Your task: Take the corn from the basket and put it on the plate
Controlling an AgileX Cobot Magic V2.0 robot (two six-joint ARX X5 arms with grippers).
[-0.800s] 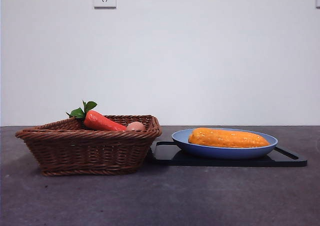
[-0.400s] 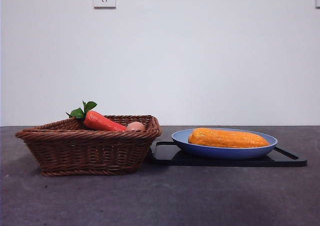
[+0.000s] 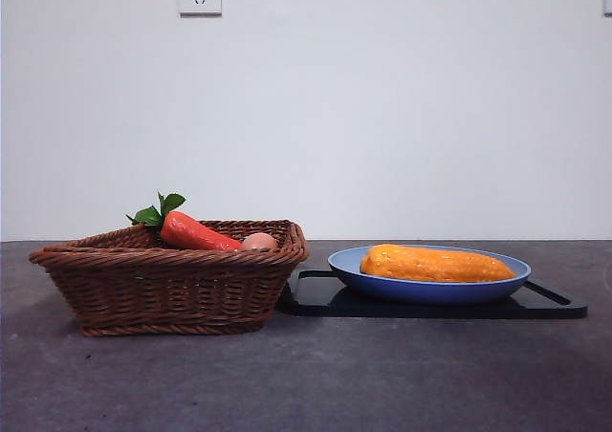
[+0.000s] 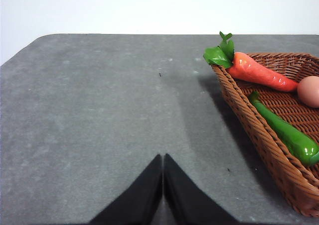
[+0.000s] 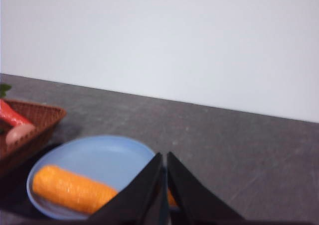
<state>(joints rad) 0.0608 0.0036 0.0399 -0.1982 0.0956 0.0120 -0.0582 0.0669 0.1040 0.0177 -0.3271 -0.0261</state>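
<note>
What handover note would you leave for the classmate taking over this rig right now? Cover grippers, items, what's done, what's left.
Left gripper: shut, empty, over bare table beside the basket.
Right gripper: shut, empty, held level in front of the plate.
Corn lies on the plate, which sits on the black tray.
Carrot, egg-like ball and a green vegetable remain in the basket.
Done: corn placed.
Left: seemingly nothing.

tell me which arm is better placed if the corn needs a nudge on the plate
Right, probably. Its shut gripper points about level, with the corn in the plate low in its view; the left gripper faces bare table beside the basket.
</note>
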